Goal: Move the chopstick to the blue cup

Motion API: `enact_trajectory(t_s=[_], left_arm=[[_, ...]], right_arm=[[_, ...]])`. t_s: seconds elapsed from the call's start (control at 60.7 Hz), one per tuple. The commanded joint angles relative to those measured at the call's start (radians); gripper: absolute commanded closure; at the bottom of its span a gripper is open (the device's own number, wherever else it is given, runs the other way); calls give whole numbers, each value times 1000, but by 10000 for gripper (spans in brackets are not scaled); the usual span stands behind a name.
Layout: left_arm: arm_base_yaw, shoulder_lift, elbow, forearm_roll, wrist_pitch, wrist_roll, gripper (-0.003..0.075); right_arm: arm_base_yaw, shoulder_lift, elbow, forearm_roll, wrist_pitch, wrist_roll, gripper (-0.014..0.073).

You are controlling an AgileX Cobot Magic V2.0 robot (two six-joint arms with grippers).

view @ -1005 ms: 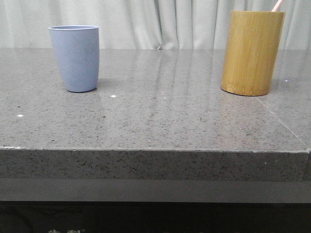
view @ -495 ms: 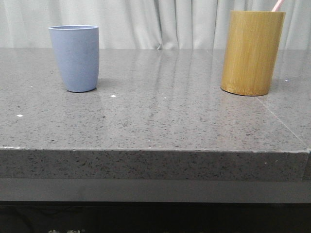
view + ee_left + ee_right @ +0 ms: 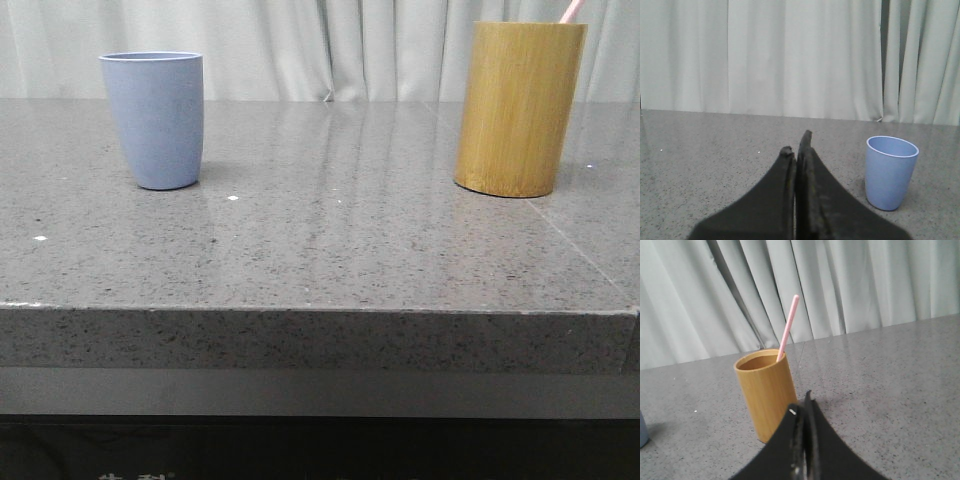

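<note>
The blue cup stands upright at the far left of the grey stone table; it also shows in the left wrist view. A pink-white chopstick leans out of the yellow-brown bamboo holder; in the front view only its tip shows above the holder at the far right. My left gripper is shut and empty, short of the cup and to its side. My right gripper is shut and empty, just in front of the holder. Neither gripper shows in the front view.
The grey speckled table has its front edge near the camera. A pale curtain hangs behind the table. The cup and the holder stand far apart.
</note>
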Motion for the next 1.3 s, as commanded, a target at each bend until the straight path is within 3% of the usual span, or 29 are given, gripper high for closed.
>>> enact_trajectory(t_s=[0.0,0.181,0.33,0.429,0.527,0.659,0.725,0.824,1.005,1.286], left_arm=[[1,146,-114,14,24,-3,738],[1,365,-189,14,13,-3,738],[1,418,-189,14,6,-3,738],[1,418,-189,14,8,-3,699],[1,418,-189,14,6,-3,527],[1,418,-189,14,4,-3,178],[1,418,-189,14,4,-3,87],[1,418,-189,-19,4,-3,80],[-3,463,-230,-25,35,0,80],[-117,811,-582,-27,254,51,80]], right_arm=[[-7,120,-113,7,-19,-4,652],[-7,338,-215,-36,-27,-4,652],[-7,419,-220,-88,-29,-4,644],[-7,423,-220,-123,-31,-4,579],[-7,423,-220,-152,-31,-4,398],[-7,423,-220,-152,-31,-4,122],[-7,423,-220,-152,-31,-4,8],[-7,423,-220,-152,-35,-4,-63],[-1,423,-220,-151,-30,-4,-62],[68,423,-220,-152,49,-28,-62]])
